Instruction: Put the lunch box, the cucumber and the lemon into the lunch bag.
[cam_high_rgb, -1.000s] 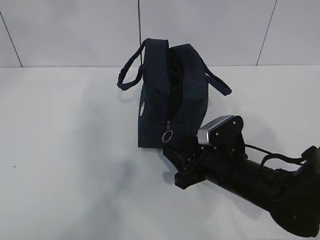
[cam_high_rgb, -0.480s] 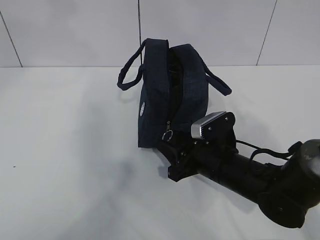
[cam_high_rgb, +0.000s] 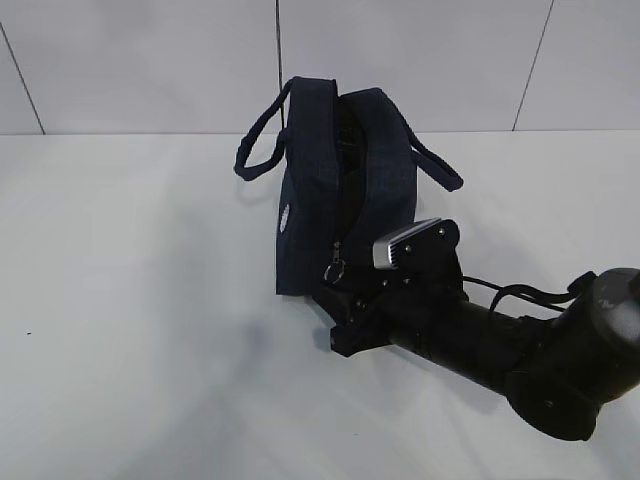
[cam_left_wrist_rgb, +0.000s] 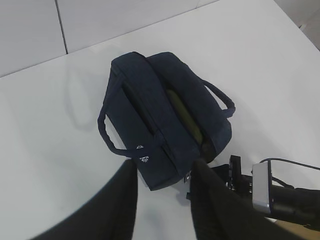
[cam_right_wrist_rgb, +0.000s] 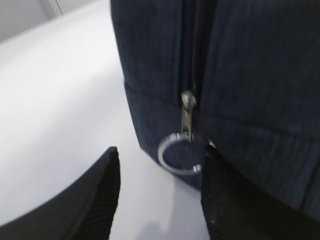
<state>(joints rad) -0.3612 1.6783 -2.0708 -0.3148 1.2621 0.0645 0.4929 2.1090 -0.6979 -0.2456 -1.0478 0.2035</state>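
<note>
The dark navy lunch bag (cam_high_rgb: 340, 190) stands on the white table with its top zipper parted. From above, the lunch bag (cam_left_wrist_rgb: 150, 120) shows a strip of olive green (cam_left_wrist_rgb: 184, 114) in the gap; I cannot tell whether it is the cucumber or the lunch box. The lemon is out of view. My right gripper (cam_high_rgb: 336, 312) is low at the bag's near end. It (cam_right_wrist_rgb: 161, 152) is open, and the silver ring pull (cam_right_wrist_rgb: 179, 156) hangs between its fingers, close to the right finger (cam_right_wrist_rgb: 225, 195). My left gripper (cam_left_wrist_rgb: 165, 167) hovers high over the bag, open and empty.
The white table (cam_high_rgb: 130, 300) stretches to the left and in front of the bag. A tiled wall (cam_high_rgb: 150, 60) stands behind it. The bag's two loop handles (cam_high_rgb: 255, 150) hang out to either side. The right arm (cam_high_rgb: 520, 350) lies across the lower right.
The right arm has slid left and towards the bag, bringing its gripper up to the ring pull. Both grippers stay as wide as before. The bag has not moved.
</note>
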